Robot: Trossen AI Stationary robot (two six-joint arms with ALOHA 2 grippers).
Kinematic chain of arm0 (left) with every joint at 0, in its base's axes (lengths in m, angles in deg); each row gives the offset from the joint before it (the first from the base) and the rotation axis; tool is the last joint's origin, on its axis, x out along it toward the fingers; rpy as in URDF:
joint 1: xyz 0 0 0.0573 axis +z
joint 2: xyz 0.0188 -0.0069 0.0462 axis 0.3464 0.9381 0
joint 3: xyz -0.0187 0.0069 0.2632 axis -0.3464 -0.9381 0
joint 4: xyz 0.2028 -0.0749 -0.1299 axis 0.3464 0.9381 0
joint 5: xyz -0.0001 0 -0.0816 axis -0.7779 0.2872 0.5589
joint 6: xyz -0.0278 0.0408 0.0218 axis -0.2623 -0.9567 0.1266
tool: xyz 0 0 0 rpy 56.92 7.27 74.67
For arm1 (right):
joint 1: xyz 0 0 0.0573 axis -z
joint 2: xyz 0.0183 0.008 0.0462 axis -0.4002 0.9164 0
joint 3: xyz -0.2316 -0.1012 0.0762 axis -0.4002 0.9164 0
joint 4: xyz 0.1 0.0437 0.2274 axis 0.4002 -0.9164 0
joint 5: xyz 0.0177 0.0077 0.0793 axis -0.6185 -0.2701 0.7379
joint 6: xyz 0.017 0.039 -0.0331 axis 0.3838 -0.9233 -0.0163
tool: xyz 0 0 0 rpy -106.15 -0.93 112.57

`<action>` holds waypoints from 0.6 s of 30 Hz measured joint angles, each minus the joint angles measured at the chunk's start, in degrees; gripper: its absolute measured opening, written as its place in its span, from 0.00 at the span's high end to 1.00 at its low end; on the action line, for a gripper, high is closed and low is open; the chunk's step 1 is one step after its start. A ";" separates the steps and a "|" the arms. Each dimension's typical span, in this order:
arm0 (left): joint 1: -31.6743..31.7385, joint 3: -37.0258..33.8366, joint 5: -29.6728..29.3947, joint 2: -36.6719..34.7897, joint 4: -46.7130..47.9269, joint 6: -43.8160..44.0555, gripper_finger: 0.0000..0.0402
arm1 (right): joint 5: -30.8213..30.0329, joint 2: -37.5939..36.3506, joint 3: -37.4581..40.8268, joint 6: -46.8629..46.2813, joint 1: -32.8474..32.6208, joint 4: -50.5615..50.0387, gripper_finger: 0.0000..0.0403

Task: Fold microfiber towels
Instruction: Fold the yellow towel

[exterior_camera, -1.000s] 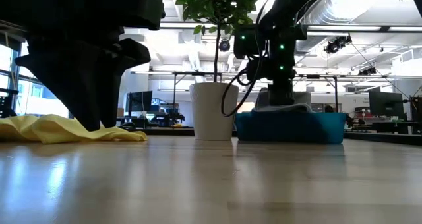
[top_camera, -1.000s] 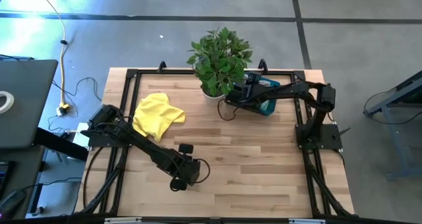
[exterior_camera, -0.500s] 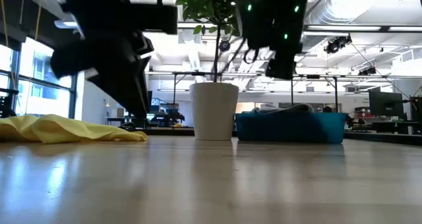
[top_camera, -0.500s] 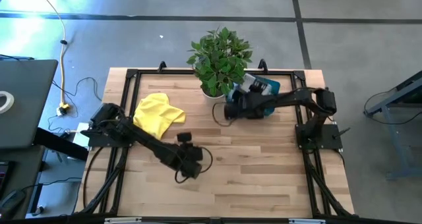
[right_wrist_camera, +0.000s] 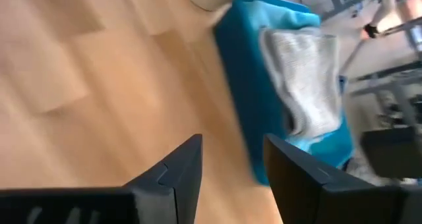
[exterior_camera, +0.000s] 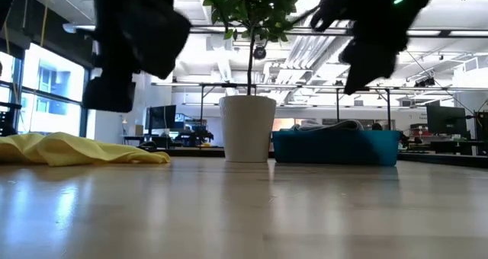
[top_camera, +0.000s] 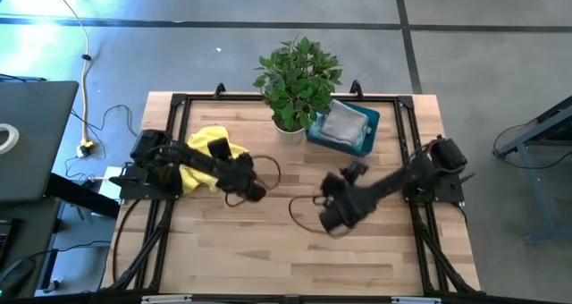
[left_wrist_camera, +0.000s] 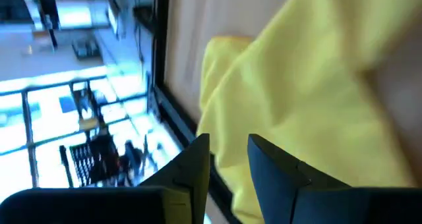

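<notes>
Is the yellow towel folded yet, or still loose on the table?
Loose, not folded: the yellow towel lies crumpled with uneven edges in the high view and in a rumpled heap in the low view.

**Workshop around the wooden counter**

A pale butcher-block counter [top_camera: 357, 241] in a black frame stands on grey concrete floor [top_camera: 500, 36] crossed by dark lines. A yellow cable [top_camera: 87, 89] trails beside it. Behind, tall windows [exterior_camera: 42, 99] glow; white ducts [exterior_camera: 427, 15] and ceiling lights run overhead above distant desks and monitors [exterior_camera: 442, 120].
</notes>
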 joint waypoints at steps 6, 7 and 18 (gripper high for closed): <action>8.96 -9.06 3.72 -2.83 -2.77 -9.05 0.80 | -0.41 0.01 1.92 -12.92 -9.39 3.00 0.62; 10.44 -10.64 4.94 -3.66 -4.00 -10.38 0.80 | -0.83 0.01 2.26 -14.15 -10.60 3.55 0.62; 22.29 -28.79 23.14 -23.67 -29.90 -22.15 0.82 | -4.07 0.00 9.21 -15.58 -16.69 13.02 0.62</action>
